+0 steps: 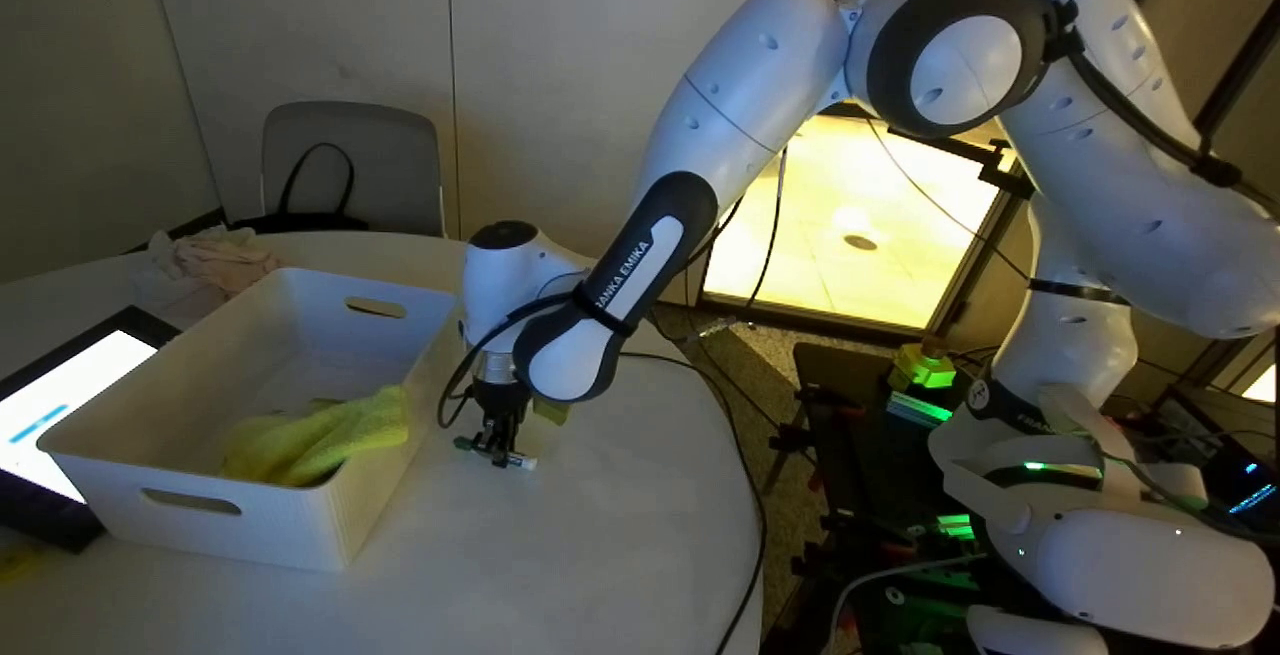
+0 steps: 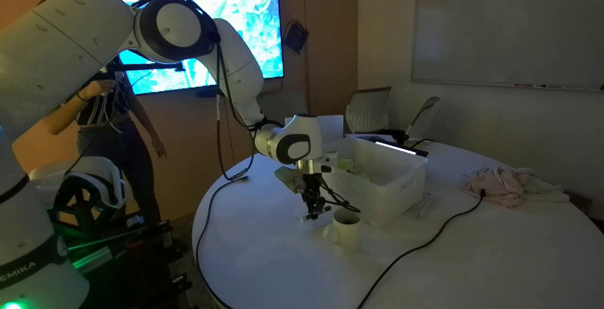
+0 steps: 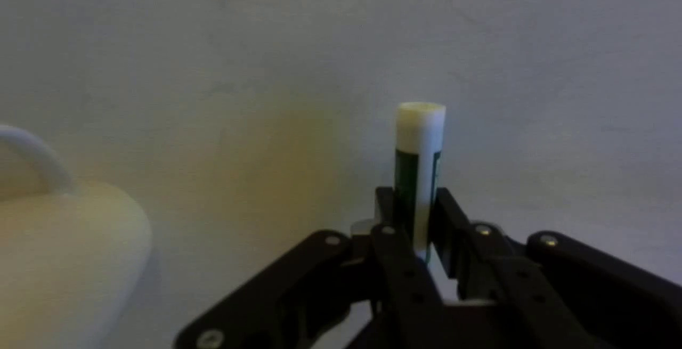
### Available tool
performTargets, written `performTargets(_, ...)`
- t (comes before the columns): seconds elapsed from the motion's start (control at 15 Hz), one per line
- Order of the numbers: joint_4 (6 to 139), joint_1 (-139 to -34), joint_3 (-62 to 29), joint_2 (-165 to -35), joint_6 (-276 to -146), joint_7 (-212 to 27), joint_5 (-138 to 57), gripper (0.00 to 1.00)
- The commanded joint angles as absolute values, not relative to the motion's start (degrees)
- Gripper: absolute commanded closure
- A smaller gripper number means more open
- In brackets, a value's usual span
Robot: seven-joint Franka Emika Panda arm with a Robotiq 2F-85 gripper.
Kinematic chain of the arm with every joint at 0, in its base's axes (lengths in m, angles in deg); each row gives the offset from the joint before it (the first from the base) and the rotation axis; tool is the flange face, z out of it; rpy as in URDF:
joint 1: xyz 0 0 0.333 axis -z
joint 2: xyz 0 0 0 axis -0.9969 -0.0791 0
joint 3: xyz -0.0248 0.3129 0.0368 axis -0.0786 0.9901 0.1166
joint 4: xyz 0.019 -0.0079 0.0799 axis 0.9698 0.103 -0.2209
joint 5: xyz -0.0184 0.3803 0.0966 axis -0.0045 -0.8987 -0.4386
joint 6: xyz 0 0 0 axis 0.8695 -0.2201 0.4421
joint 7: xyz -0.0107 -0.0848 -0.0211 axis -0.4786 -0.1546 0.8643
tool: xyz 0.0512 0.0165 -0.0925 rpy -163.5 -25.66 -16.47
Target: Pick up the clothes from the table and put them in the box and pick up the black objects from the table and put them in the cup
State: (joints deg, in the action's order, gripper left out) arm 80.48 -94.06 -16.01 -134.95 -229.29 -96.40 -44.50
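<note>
Lettering on the white jointed robot arm
A slanted black strip reads “ANKA EMIKA”, a black curved base band “FRAN”; in an exterior view that band reads “EMIKA”.

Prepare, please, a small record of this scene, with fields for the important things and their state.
Surface: round white table
Grasp: black two-fingered hand closed on a slim white cylindrical marker with green label
Drinkware: white cylindrical mug with handle, upright on the table, apart from the marker
Storage: white rectangular plastic bin on the table
In bin: soft yellow-green fabric; number of pieces unclear
Loose on table: crumpled pale pink fabric
Unclear: mug's contents; whether the marker touches the table
</note>
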Motion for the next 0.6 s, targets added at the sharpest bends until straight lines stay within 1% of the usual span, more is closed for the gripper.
performTargets(0.0,87.27,-95.99,-17.15,-127.5,-228.12,-96.59,-41.61,0.95)
performTargets(0.53,101.47,-98.3,-19.27,-113.48,-230.11,-99.2,-36.08,0.95)
